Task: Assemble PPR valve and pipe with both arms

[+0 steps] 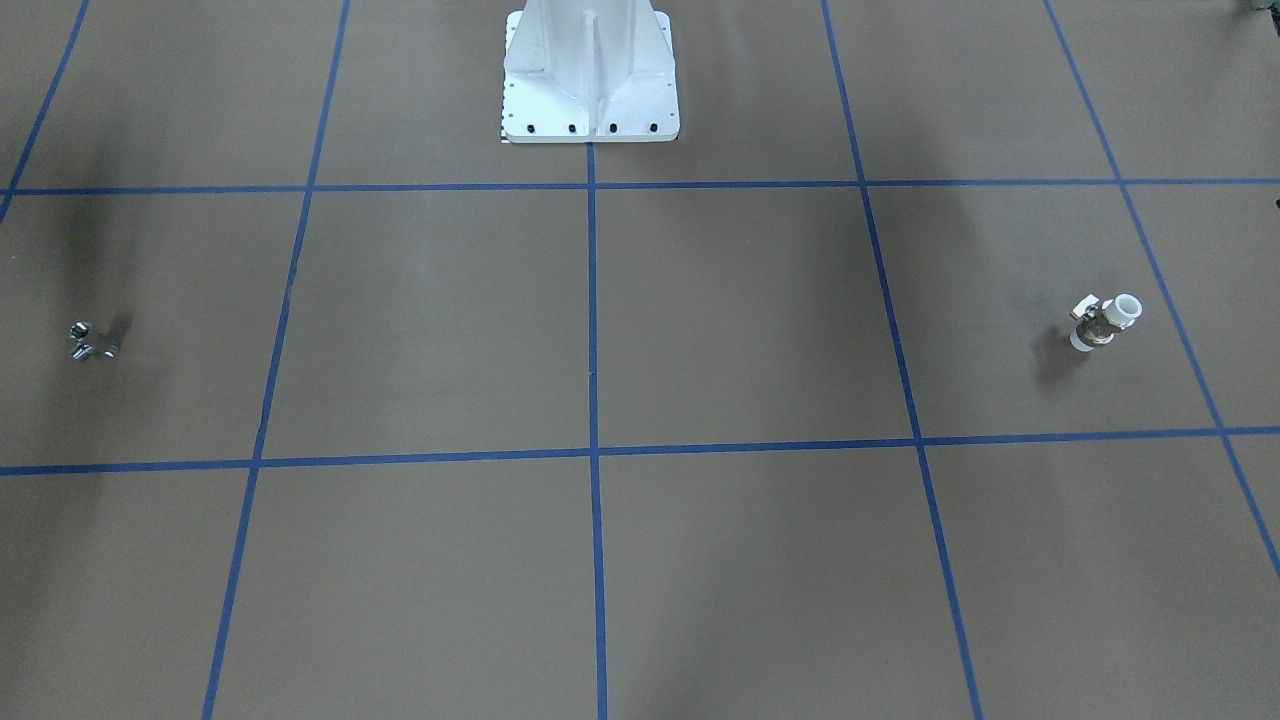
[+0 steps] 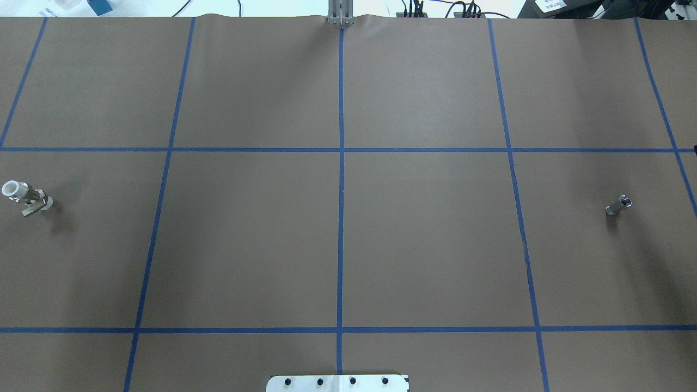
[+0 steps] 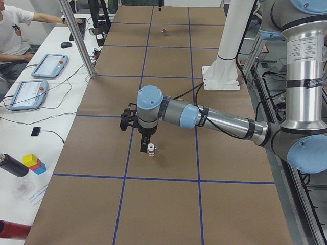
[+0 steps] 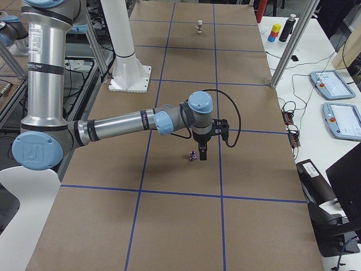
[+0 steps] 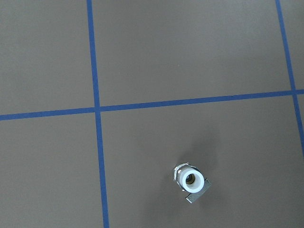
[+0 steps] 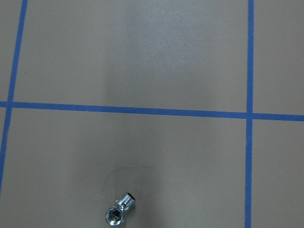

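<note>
The PPR valve (image 1: pixel 1105 322) stands upright on the brown table, white ringed end up, its lever to the side. It shows at the overhead view's left edge (image 2: pixel 26 196) and from above in the left wrist view (image 5: pixel 192 179). My left gripper (image 3: pixel 144 148) hangs high above the table. The small chrome pipe (image 1: pixel 88 341) lies at the opposite end (image 2: pixel 618 205), low in the right wrist view (image 6: pixel 119 209). My right gripper (image 4: pixel 203 155) hangs well above it (image 4: pixel 193 155). I cannot tell whether either gripper is open or shut.
The white robot pedestal (image 1: pixel 590 80) stands at the table's middle, robot side. Blue tape lines (image 2: pixel 341 190) grid the brown table. A side bench holds tablets (image 3: pixel 50 65), coloured blocks (image 3: pixel 33 163) and an aluminium post (image 3: pixel 76 38).
</note>
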Robot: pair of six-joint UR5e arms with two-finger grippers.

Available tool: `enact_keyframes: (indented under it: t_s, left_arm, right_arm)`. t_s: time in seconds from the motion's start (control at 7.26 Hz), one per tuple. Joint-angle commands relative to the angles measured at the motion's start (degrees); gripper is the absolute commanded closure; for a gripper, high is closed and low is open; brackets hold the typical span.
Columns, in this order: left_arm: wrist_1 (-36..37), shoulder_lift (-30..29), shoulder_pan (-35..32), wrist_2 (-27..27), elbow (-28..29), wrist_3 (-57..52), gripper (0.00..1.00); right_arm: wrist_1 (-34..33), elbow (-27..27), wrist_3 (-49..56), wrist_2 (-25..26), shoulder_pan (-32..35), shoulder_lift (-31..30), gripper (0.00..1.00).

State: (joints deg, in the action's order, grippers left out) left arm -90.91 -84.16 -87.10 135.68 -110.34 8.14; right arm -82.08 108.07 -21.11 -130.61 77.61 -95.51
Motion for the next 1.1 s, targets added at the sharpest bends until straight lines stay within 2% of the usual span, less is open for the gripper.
enact_keyframes:
  t_s: [0.0,0.41,0.96]
  left_arm:
    - [0.12,0.65,0.09,-1.12,-0.31,0.12,0.0]
    - [-0.93,4.78,0.0,0.11,-2.06,-0.49,0.0]
    - [-1.98,5.58,0.7,1.17,-2.16,0.03,0.0]
  right_arm:
    - [-0.27,0.12,0.02,-0.08,0.0,-0.98,0.0]
    - [0.25,-0.4,-0.34,-0.79,-0.09,-1.34,0.0]
    - [0.34,-0.4,-0.25,-1.84,-0.35,-1.52,0.0]
